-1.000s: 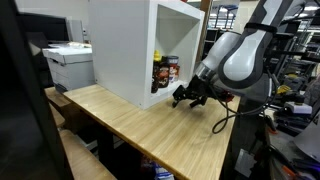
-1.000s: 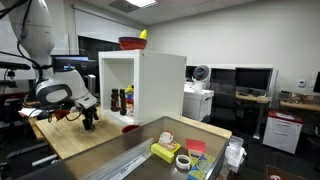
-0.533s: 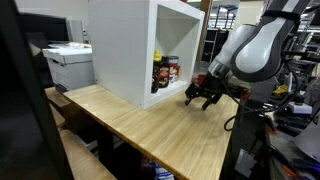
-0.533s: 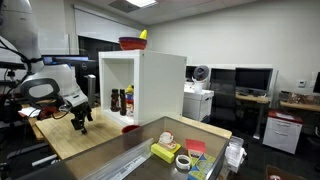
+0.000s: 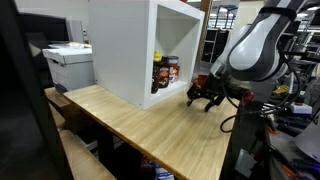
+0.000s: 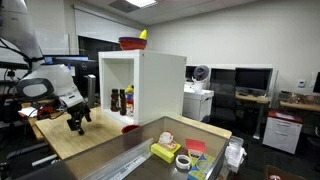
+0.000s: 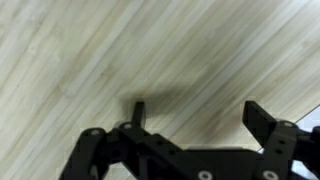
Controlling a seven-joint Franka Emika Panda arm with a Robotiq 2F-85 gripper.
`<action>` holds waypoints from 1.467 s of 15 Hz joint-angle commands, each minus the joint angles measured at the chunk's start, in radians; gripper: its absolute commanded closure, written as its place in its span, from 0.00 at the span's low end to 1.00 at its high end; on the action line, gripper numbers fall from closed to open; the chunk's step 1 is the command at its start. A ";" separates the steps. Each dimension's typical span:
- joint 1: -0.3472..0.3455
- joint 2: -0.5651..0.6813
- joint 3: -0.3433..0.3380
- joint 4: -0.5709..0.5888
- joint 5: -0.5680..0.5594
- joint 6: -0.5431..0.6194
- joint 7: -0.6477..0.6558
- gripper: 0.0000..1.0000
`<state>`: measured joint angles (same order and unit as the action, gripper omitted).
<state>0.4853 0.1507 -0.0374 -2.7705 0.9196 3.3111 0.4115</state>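
Observation:
My gripper (image 5: 209, 100) hangs open just above the wooden tabletop (image 5: 150, 125), near the table's edge and away from the open front of the white cabinet (image 5: 140, 45). In the other exterior view the gripper (image 6: 76, 125) stands out from the cabinet (image 6: 140, 85). The wrist view shows the gripper (image 7: 198, 112) with both black fingers (image 7: 262, 120) spread wide over bare wood grain, nothing between them. Several bottles and jars (image 5: 165, 72) stand inside the cabinet (image 6: 122, 100).
A red bowl and a yellow item (image 6: 132, 42) rest on the cabinet top. A white storage box (image 5: 68, 62) stands behind the table. A tray with tape rolls and small items (image 6: 178, 152) lies in the foreground. Cables and equipment (image 5: 290, 110) crowd beside the arm.
The arm has drawn back from the cabinet opening toward the table's edge, lifting slightly. The jaws stayed wide apart throughout.

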 commanded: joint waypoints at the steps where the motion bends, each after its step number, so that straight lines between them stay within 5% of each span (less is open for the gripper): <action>1: 0.078 -0.017 -0.042 -0.018 0.110 -0.001 -0.061 0.00; 8: 0.132 -0.069 -0.069 -0.021 0.209 0.032 -0.046 0.00; 22: 0.132 -0.018 -0.075 -0.010 0.190 0.033 -0.039 0.00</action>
<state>0.6046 0.1206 -0.1034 -2.7638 1.0987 3.3332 0.3776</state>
